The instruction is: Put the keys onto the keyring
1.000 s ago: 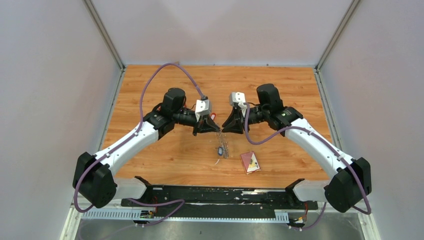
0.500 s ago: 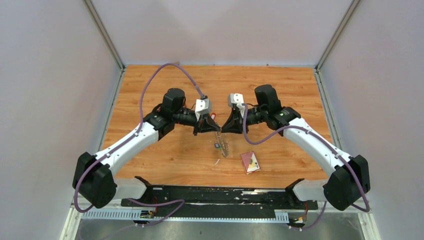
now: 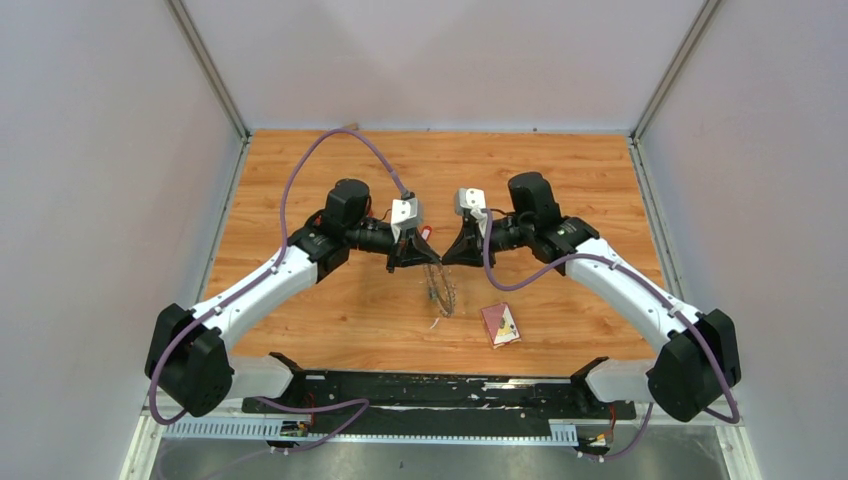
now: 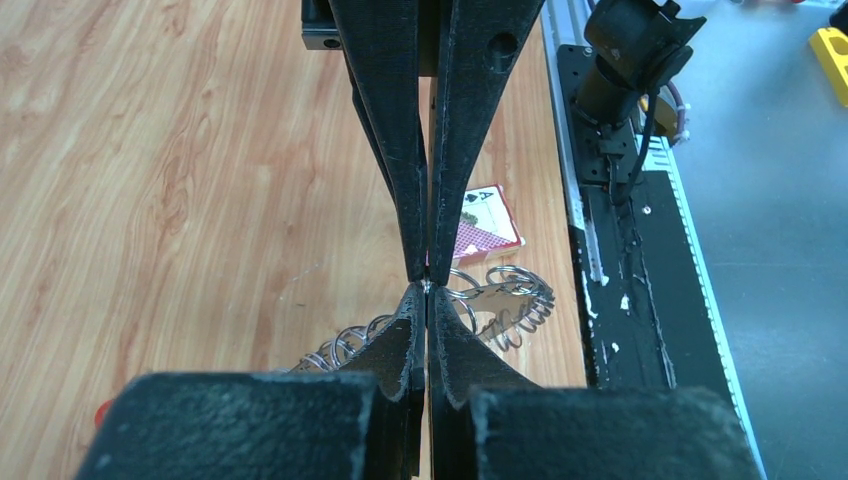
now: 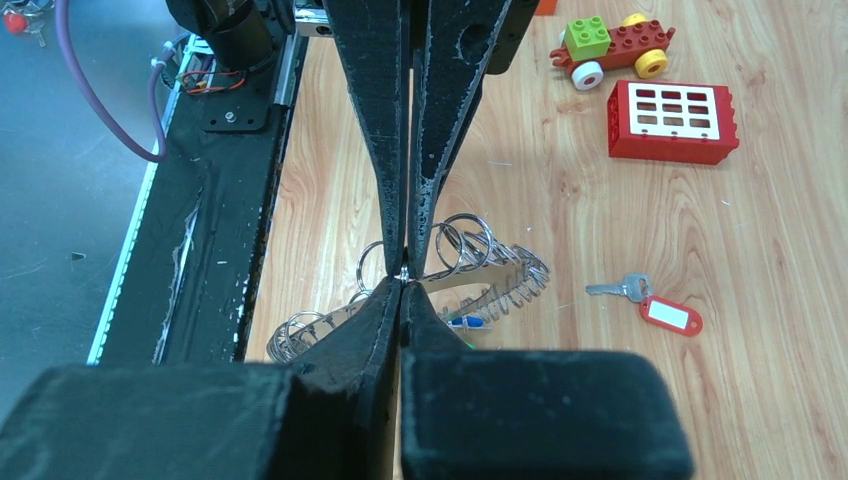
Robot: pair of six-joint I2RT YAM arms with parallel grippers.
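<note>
Top external view shows you the wooden table (image 3: 300,180), where the left gripper (image 3: 433,260) and right gripper (image 3: 449,260) meet tip to tip at mid-table. Each is clamped tight on the keyring (image 3: 441,292), which hangs on edge beneath them. A red-tagged key (image 5: 670,316) lies flat just beyond them.

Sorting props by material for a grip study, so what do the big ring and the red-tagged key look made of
Keyring: bare metal, silvery and glinting, its rim a fringe of thin wire loops. Key: metal too, pale and shiny. Its red tag: probably smooth plastic, going by the even colour, with a white label.
</note>
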